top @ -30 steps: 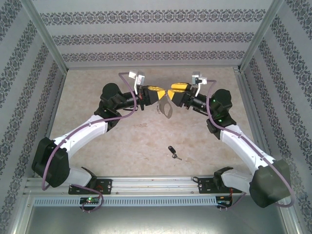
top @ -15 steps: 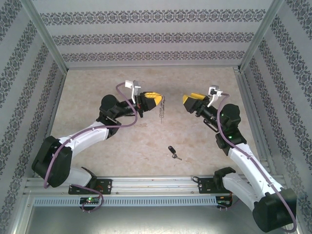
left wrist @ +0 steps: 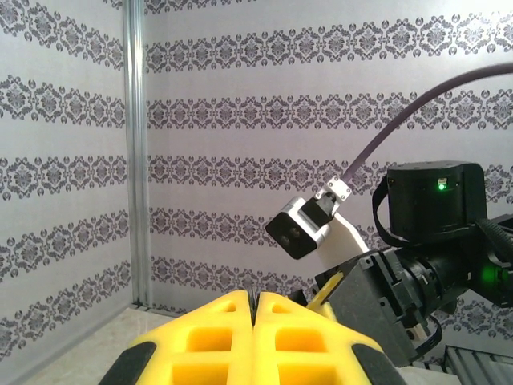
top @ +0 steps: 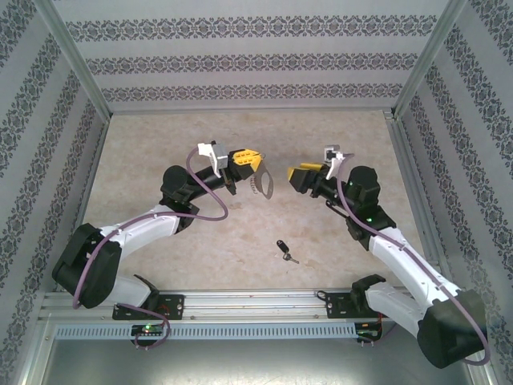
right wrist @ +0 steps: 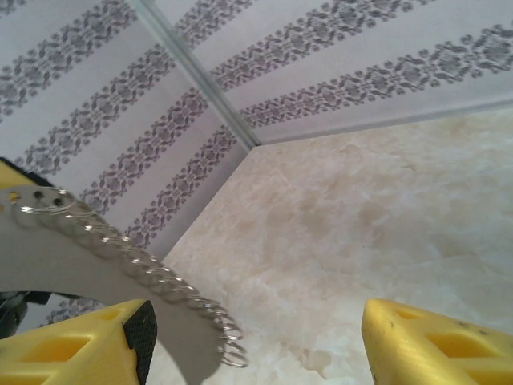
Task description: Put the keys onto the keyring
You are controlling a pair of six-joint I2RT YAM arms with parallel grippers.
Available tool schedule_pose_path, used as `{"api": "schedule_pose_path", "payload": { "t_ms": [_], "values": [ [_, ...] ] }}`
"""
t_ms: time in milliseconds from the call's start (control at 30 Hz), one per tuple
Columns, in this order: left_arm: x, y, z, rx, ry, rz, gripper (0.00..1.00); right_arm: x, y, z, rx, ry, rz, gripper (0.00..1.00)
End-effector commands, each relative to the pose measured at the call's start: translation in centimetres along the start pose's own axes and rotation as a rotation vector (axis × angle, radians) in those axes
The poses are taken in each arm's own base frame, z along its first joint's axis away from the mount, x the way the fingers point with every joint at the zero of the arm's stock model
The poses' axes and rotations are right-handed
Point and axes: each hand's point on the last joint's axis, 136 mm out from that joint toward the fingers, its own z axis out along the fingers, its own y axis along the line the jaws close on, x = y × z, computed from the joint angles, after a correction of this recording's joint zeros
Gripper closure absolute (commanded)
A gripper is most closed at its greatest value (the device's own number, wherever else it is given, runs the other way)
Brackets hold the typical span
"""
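My left gripper [top: 250, 163] is shut on the keyring [top: 261, 186], a flat grey metal loop that hangs down from its yellow fingers above the table's middle. In the left wrist view the fingers [left wrist: 216, 329] press together on a thin dark edge. My right gripper [top: 298, 176] is open just right of the keyring and faces it. In the right wrist view the keyring [right wrist: 88, 265] with its row of small rings [right wrist: 184, 293] reaches in from the left, next to the left finger [right wrist: 136, 341], in front of the wide-open right gripper [right wrist: 256, 345]. The black-headed key [top: 283, 249] lies on the table, nearer the arm bases.
The marble-patterned tabletop [top: 200, 233] is walled in by patterned panels [top: 256, 60] and metal posts at the back corners. An aluminium rail [top: 256, 301] runs along the near edge. The right arm's wrist camera [left wrist: 300, 228] sits close in front of the left gripper.
One second ago both grippers met at the keyring. The right gripper then drew back to the right and has now come in again towards it. The left gripper has turned the keyring.
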Motion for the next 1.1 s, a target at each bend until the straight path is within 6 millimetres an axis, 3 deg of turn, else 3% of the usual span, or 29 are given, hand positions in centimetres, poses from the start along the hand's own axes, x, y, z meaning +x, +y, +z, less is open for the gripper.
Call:
{"api": "schedule_pose_path", "payload": {
  "t_ms": [0, 200, 300, 567, 933, 1067],
  "values": [
    [-2.6, -1.1, 0.3, 0.031, -0.065, 0.089, 1.00, -2.4, 4.0, 0.2, -0.135, -0.028, -0.145, 0.33],
    [-2.9, -1.5, 0.5, 0.054, -0.046, 0.033, 1.00, -4.0, 8.5, -0.7, -0.307, -0.041, -0.299, 0.41],
    [-3.0, -1.9, 0.9, 0.093, -0.022, -0.019, 1.00, -4.6, 9.6, -0.6, -0.351, -0.034, -0.320, 0.46],
    [-3.0, -2.2, 1.4, 0.129, -0.001, -0.121, 1.00, -5.2, 10.9, 0.2, -0.411, -0.025, -0.330, 0.64],
    [-2.8, -2.5, 1.7, 0.156, 0.028, -0.159, 1.00, -4.7, 12.3, 1.0, -0.466, 0.000, -0.340, 0.64],
    [-2.6, -2.6, 1.8, 0.166, 0.034, -0.163, 1.00, -4.5, 12.5, 1.4, -0.481, 0.013, -0.340, 0.70]
  ]
}}
